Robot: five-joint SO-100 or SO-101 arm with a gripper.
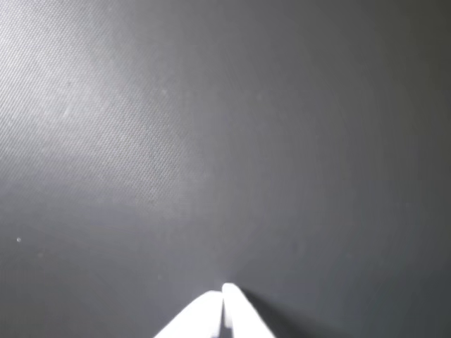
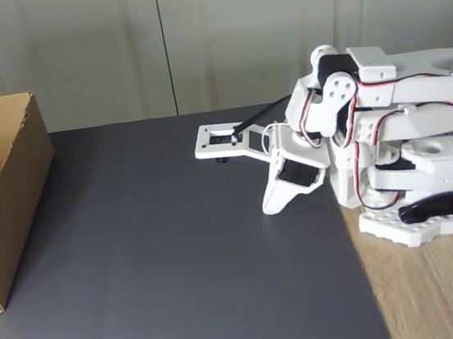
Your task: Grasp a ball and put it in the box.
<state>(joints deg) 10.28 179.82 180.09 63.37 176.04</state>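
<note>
The brown cardboard box [image 2: 20, 174] stands open-topped at the left edge of the dark mat in the fixed view. The ball is out of view. My white arm is folded up at the right, and its gripper [image 2: 272, 208] points nearly level out over the mat, far from the box. In the wrist view the gripper [image 1: 224, 294] enters from the bottom edge with its two white fingertips pressed together. It is shut with nothing between them, and bare mat lies beneath.
A dark grey mat [image 2: 180, 266] covers most of the table. Bare wood [image 2: 424, 294] shows at the right, where the arm's base and a black clamp [image 2: 447, 213] sit. A grey wall [image 2: 194, 41] closes off the back.
</note>
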